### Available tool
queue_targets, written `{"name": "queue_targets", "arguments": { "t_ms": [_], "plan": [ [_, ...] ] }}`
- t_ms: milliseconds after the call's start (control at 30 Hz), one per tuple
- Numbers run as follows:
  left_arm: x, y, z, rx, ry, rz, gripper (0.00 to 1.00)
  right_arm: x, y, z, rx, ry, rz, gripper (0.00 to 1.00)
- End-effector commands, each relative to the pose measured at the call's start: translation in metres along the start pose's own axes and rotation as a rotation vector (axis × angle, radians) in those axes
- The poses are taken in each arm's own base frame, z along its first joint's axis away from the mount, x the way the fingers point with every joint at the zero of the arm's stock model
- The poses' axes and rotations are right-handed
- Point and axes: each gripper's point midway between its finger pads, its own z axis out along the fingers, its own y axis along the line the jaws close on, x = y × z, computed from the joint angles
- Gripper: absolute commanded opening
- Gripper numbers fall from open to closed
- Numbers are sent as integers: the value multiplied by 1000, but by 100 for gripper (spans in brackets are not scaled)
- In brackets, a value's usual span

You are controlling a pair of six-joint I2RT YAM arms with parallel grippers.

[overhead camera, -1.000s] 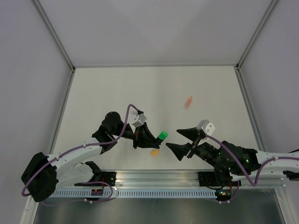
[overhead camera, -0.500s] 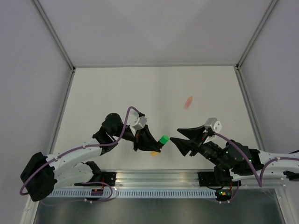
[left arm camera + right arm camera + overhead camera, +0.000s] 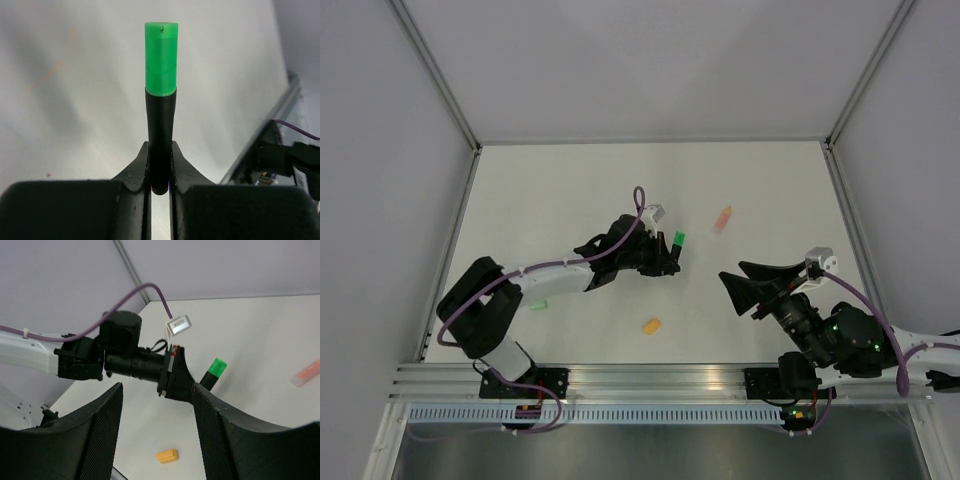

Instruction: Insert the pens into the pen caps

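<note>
The black pen (image 3: 160,125), green cap (image 3: 161,57) seated, is pinched by the left fingers (image 3: 131,176); the right fingers (image 3: 100,440) are held spread, empty. A set-down is likely called for next.

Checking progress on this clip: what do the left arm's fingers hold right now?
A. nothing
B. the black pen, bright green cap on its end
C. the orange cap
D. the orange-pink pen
B: in the left wrist view the left fingers pinch the black pen, which wears the bright green cap; the orange cap and orange-pink pen lie loose elsewhere.
</note>
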Motion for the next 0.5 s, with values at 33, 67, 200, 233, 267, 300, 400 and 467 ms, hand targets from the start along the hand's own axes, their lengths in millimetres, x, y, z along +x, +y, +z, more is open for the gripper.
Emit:
{"name": "queue_targets", "arguments": {
  "t_ms": [33,67,200,233,267,300,400,467],
  "plan": [
    [6,49,10,-244,-35,-196,2,-4,-21,-7,59,-28,29,64],
    [8,52,12,-253,-34,-219,2,-7,-21,-8,53,-36,41,64],
    [18,63,15,-296,-9,-253,7,-4,-20,-6,60,-27,24,65],
    [22,65,16,-306,0,-262,12,-3,-18,-5,61,-20,18,65],
    [24,67,17,-308,7,-266,18,-2,-18,-4,65,-17,11,66],
    [26,67,17,-308,16,-269,24,-1,-17,-3,66,-14,6,67],
    [34,69,18,-307,38,-283,37,2,-16,-2,70,-8,-3,68],
    [34,68,15,-302,32,-285,41,2,-15,-1,71,-7,-4,68]
  ]
}}
